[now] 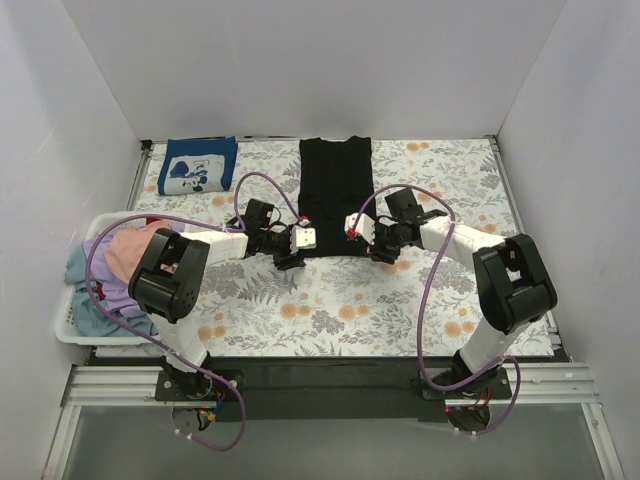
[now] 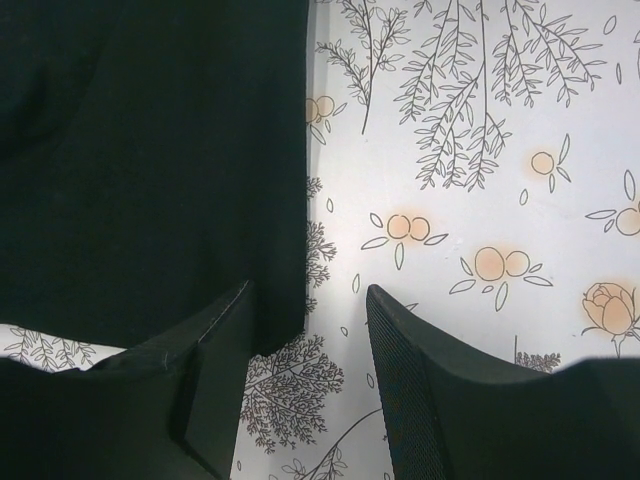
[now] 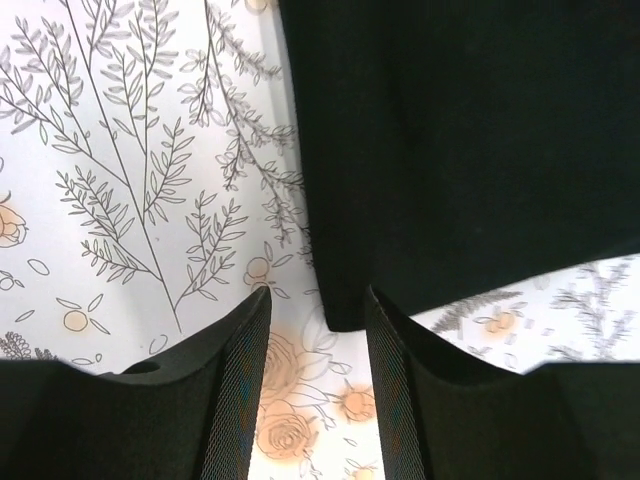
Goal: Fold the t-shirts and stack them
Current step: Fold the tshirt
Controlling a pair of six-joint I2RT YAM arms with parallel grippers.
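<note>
The plain black t-shirt (image 1: 335,185) lies folded in a long strip at the middle back of the table. My left gripper (image 1: 297,250) is at its near left corner and my right gripper (image 1: 368,247) is at its near right corner. In the left wrist view the gripper (image 2: 308,292) is open and the shirt's corner (image 2: 280,320) lies by the left finger (image 2: 215,370). In the right wrist view the gripper (image 3: 318,292) is open and the shirt's corner (image 3: 345,310) sits between the fingertips. The navy t-shirt with a white graphic (image 1: 197,165) lies folded at the back left.
A white basket (image 1: 72,330) at the table's left edge holds pink (image 1: 135,250), lavender (image 1: 115,295) and teal-blue (image 1: 85,270) shirts. The floral table cover (image 1: 340,310) spreads under everything. White walls close in the back and both sides.
</note>
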